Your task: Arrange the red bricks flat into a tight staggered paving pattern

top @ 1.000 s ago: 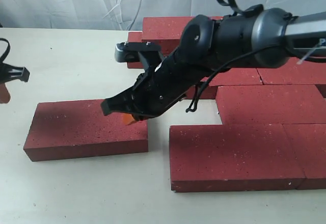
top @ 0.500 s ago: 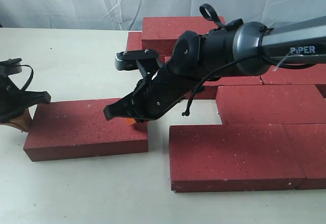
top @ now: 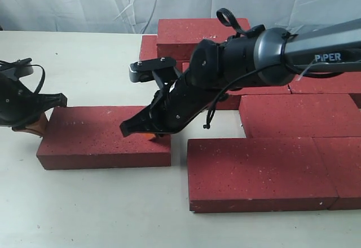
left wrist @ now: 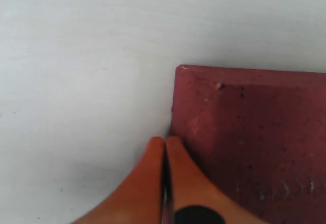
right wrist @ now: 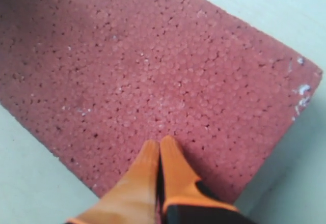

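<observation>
Separately, loose brick [top: 96, 136] flat beside paved bricks [top: 259, 169].

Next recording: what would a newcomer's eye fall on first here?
The black right gripper stretched across the middle, jaws shut, tip down on the lone brick. The left gripper, jaws also shut, butts against that brick's left end. To the right lie the already-paved bricks.
</observation>
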Controlling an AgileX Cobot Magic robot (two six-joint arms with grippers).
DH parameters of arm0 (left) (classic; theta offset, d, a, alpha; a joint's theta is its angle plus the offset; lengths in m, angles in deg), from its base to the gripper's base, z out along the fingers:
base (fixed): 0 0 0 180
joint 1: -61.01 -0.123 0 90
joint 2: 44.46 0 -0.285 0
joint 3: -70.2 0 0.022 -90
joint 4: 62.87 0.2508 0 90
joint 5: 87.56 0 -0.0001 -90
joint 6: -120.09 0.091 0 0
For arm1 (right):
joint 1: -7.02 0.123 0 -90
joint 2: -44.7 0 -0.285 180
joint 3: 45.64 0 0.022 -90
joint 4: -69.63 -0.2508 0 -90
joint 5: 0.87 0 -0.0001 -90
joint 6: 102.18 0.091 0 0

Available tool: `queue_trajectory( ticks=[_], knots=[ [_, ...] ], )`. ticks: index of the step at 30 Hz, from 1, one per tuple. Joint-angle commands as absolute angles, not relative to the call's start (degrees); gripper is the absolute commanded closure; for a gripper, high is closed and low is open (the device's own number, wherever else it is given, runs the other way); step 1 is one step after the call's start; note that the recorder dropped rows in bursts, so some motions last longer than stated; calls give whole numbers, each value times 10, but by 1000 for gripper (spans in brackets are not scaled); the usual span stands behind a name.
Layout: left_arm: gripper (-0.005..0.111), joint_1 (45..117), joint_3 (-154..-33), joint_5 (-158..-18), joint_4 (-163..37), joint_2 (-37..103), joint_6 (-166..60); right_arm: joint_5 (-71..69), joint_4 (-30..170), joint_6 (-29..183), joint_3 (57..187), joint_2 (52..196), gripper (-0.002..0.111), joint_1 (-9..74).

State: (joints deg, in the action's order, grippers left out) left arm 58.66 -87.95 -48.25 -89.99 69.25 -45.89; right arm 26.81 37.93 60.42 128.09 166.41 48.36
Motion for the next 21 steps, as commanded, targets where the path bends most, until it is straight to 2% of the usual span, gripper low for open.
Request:
queue_trajectory(
  ticks=[1,7,21],
  knots=[
    [107,607,-878,-490,-933,693,-457,252,462,661,1283,1668,109,481],
    [107,628,-878,-517,-961,693,-457,247,533,712,1283,1668,109,481],
    [107,668,-878,-554,-984,693,-457,271,546,725,1283,1668,109,474]
  ],
)
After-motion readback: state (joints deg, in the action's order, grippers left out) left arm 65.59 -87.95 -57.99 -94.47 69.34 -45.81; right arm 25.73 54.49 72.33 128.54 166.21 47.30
